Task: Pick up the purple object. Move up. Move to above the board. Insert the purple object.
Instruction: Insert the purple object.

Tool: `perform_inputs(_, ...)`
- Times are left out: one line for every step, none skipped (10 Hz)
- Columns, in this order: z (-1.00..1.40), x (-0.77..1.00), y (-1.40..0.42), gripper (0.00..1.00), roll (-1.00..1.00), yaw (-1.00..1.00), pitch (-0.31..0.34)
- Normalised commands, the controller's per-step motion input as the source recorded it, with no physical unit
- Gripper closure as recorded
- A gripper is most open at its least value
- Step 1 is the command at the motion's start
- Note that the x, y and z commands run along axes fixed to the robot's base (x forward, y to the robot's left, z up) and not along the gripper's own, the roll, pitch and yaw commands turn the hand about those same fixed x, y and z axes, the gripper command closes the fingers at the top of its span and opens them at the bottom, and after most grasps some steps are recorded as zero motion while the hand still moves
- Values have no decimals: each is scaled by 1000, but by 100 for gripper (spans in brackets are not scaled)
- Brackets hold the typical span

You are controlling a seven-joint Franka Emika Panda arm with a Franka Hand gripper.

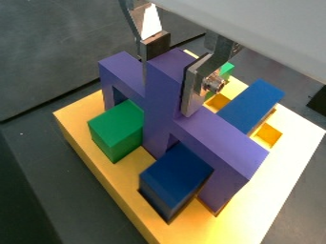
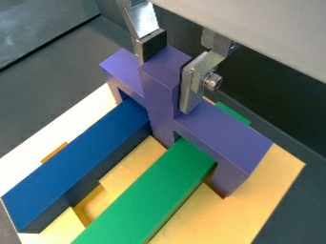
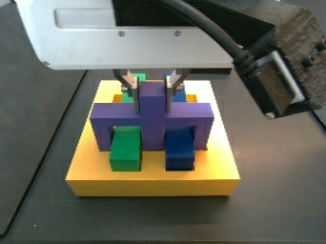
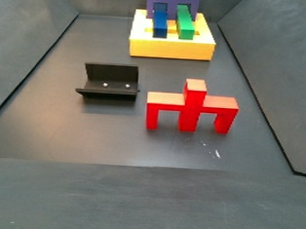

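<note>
In both wrist views I see my gripper [image 1: 176,65] clamped on the purple object's [image 1: 166,114] post, legs straddling the bars, while a side view shows it held upright on the board [image 3: 152,176], not yet inserted.

We are counting one gripper [image 2: 174,65], and it is showing two fingers [image 2: 201,84], closed against the post of the purple piece [image 3: 151,116] over the board [image 4: 173,49]. We are finding one purple piece and one yellow board. We are seeing two bars lying in the board: one green bar [image 2: 152,205] and one blue bar [image 2: 71,172]. On the floor we are counting one red piece [image 4: 192,107] and one fixture [image 4: 108,82].
</note>
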Motion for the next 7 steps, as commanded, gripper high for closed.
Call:
perform_inputs(-414, -9, -14, 100, 177, 66, 33)
perform_inputs(-600, -77, -129, 100, 214, 0, 37)
perform_inputs(-720, -83, -220, 100, 196, 0, 4)
perform_inputs(-669, -189, -323, 100, 307, 57, 0)
perform_inputs(-714, -46, -180, 100, 281, 106, 0)
perform_inputs(-780, 166, 0, 100, 227, 14, 0)
perform_inputs(-763, 366, 49, 100, 181, 0, 20)
